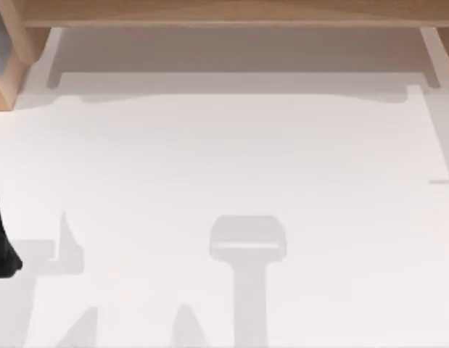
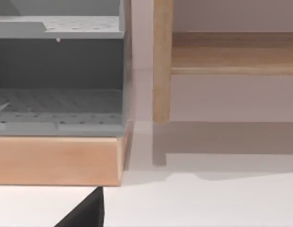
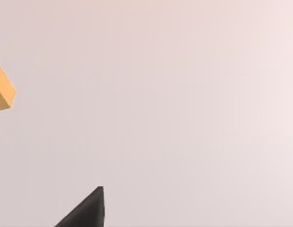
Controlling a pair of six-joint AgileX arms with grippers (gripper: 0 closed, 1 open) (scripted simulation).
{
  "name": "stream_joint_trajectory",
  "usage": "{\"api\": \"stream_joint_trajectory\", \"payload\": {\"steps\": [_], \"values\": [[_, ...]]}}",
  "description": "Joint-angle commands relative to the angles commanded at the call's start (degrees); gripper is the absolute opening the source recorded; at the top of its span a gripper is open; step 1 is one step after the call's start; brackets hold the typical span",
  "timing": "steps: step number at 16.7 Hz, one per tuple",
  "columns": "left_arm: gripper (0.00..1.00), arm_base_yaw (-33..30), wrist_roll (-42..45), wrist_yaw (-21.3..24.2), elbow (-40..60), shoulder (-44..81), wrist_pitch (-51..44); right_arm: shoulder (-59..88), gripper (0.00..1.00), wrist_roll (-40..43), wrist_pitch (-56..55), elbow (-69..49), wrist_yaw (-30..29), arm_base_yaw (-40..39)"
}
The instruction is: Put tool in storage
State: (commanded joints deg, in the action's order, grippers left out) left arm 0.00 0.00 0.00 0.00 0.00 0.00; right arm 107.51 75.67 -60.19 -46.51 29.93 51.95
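My left arm [image 1: 3, 246] sits at the white surface's [image 1: 246, 159] left edge, near a wooden-based grey rack [image 2: 58, 71]; its gripper's state I cannot tell.

Not much robot to look at here, just black bits

The left arm [image 1: 2, 243] is a plain matte black shape at the left edge of the top view, no markings or cables I can make out. Each wrist view has a dark, pointed wedge of end effector: left [image 2: 85, 213], right [image 3: 85, 212].
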Motion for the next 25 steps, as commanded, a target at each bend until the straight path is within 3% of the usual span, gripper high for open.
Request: {"api": "stream_joint_trajectory", "payload": {"steps": [4,9,25], "values": [[1.00,0.0,0.0,0.0,0.0,0.0,0.0,3.7,1.00,9.2,-19.9,13.2,5.9,-2.5],[1.00,0.0,0.0,0.0,0.0,0.0,0.0,8.7,1.00,13.1,-31.7,21.2,10.7,-8.6],[1.00,0.0,0.0,0.0,0.0,0.0,0.0,10.6,1.00,13.3,-29.1,17.1,7.6,-12.5]]}}
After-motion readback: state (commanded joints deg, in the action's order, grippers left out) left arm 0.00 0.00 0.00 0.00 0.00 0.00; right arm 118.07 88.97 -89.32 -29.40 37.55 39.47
